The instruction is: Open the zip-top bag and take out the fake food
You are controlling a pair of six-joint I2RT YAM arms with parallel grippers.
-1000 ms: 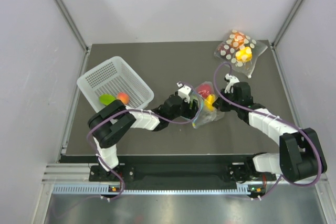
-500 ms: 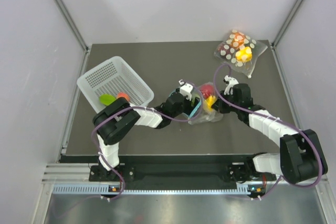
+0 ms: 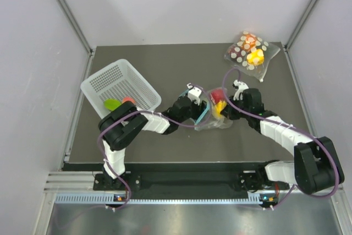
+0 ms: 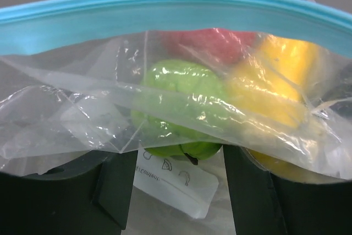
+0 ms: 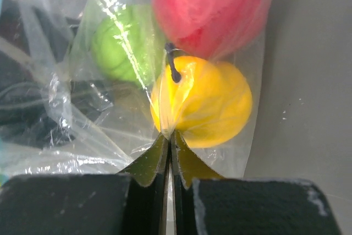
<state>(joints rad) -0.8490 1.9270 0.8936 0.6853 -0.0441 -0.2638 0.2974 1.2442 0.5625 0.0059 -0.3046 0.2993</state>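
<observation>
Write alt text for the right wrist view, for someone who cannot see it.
The right end effector, shut, pinches a fold of the clear zip-top bag at bottom centre. Through the film show a yellow fruit just above the pinch, a red fruit above it and a green fruit at upper left.

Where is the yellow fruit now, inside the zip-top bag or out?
Inside: clear plastic of the zip-top bag covers the yellow fruit.
</observation>
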